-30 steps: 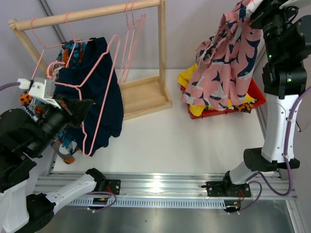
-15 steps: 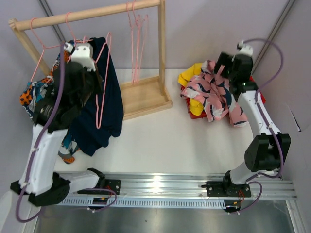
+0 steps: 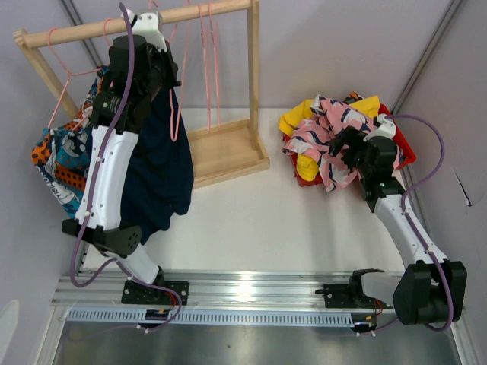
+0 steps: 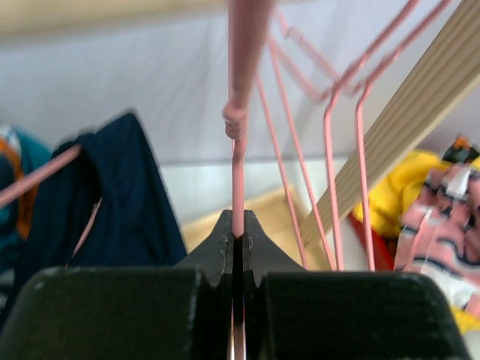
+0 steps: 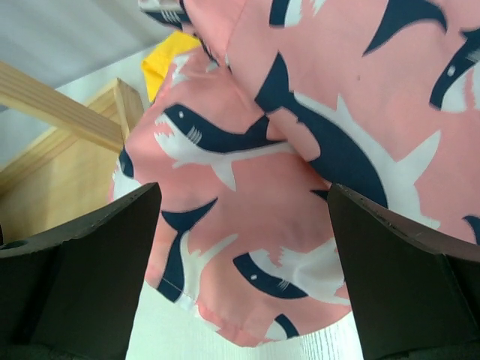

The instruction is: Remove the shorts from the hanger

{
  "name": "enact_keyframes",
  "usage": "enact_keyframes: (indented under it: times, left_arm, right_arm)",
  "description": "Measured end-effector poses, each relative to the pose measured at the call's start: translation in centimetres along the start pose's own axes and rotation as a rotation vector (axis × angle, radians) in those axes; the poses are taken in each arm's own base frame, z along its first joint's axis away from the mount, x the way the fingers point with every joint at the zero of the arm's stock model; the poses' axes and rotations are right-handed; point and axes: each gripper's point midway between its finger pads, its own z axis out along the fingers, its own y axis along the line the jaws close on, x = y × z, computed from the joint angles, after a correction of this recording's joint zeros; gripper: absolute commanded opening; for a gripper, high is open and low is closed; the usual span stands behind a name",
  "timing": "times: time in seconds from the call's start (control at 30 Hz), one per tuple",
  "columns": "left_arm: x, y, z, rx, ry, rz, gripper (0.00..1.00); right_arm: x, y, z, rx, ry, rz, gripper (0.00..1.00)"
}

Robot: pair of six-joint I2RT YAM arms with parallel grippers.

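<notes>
The bench (image 3: 266, 220) carries a wooden rack (image 3: 253, 84), and navy shorts (image 3: 163, 175) hang at its left end, partly behind the left arm (image 3: 106, 167). Pink shorts (image 5: 300, 150) lie heaped over a red bin (image 3: 403, 148) on the right. The right jaws stand spread wide just above them. Only the left wrist view shows the left jaws pressed together on a pink hanger (image 4: 238, 112) wire below its twisted neck.
</notes>
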Motion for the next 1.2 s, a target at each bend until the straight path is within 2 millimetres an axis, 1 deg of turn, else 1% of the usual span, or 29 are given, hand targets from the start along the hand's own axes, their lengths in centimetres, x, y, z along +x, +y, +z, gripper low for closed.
enact_keyframes:
  times: [0.07,0.17,0.2,0.27,0.37,0.43,0.47,0.57,0.63,0.7,0.77,0.83,0.87,0.93,0.97,1.0,1.03,1.07,1.1,1.2]
  left_arm:
    - [-1.7,-0.9,1.0,0.032,-0.042,-0.014,0.00]
    - [-3.0,-1.8,2.1,0.069,-0.082,-0.029,0.00]
    - [-3.1,-2.0,2.5,0.074,-0.086,-0.034,0.00]
    - [-3.3,-2.3,3.3,0.083,-0.090,-0.040,0.00]
    - [-3.4,-3.0,5.3,0.102,-0.101,-0.049,0.00]
    - [-2.8,-3.3,6.7,0.112,-0.090,-0.056,0.00]
    - [-2.0,-3.6,7.5,0.121,-0.071,-0.060,0.00]
    - [0.0,-3.9,9.3,0.126,-0.024,-0.064,0.00]
    - [1.5,-3.9,10.1,0.127,0.012,-0.063,0.01]
    - [1.3,-4.0,10.1,0.131,-0.005,-0.069,0.01]
    - [1.9,-4.0,9.7,0.136,0.005,-0.070,0.02]
    - [2.6,-3.9,9.2,0.137,0.025,-0.073,0.09]
    - [2.7,-3.9,9.1,0.137,0.023,-0.077,0.19]
    - [2.7,-3.9,8.5,0.141,0.024,-0.085,0.32]
    - [3.0,-3.8,8.2,0.141,0.035,-0.083,0.42]
    - [3.2,-3.8,7.8,0.146,0.043,-0.081,0.58]
    - [3.4,-3.9,7.3,0.156,0.051,-0.078,0.64]
    - [3.6,-4.0,6.7,0.163,0.062,-0.082,0.74]
    - [3.6,-4.1,6.1,0.169,0.067,-0.079,0.99]
    - [2.6,-4.6,3.0,0.199,0.056,-0.078,0.99]
  right_arm:
    - [1.0,-0.1,-0.2,-0.011,0.014,0.004,0.99]
    - [3.3,-0.8,-0.3,-0.009,0.063,0.009,0.99]
    - [3.9,-0.9,-0.3,-0.008,0.077,0.011,0.99]
    - [4.5,-1.0,-0.4,-0.010,0.091,0.018,1.00]
    - [4.5,-0.8,-0.6,-0.021,0.091,0.023,1.00]
    - [4.3,-0.7,-1.0,-0.030,0.080,0.024,0.99]
    - [4.1,-0.6,-1.2,-0.034,0.074,0.025,1.00]
    - [3.8,-0.3,-1.9,-0.048,0.057,0.026,0.99]
    - [3.7,-0.3,-2.1,-0.052,0.053,0.026,0.99]
    - [3.9,-0.3,-2.3,-0.055,0.053,0.027,0.99]
    - [4.0,-0.2,-2.5,-0.059,0.055,0.027,1.00]
    - [4.0,-0.2,-2.8,-0.062,0.055,0.028,1.00]
    - [3.9,-0.1,-2.9,-0.065,0.052,0.031,0.99]
    - [3.7,0.0,-3.2,-0.070,0.048,0.034,0.99]
    - [3.6,0.1,-3.3,-0.073,0.044,0.034,0.99]
    - [3.5,0.1,-3.4,-0.074,0.042,0.034,0.99]
    - [3.5,0.1,-3.4,-0.074,0.043,0.034,1.00]
    - [3.6,0.1,-3.4,-0.072,0.047,0.033,0.99]
    - [3.6,0.1,-3.5,-0.069,0.053,0.033,1.00]
    - [3.2,0.2,-3.4,-0.060,0.071,0.034,0.99]
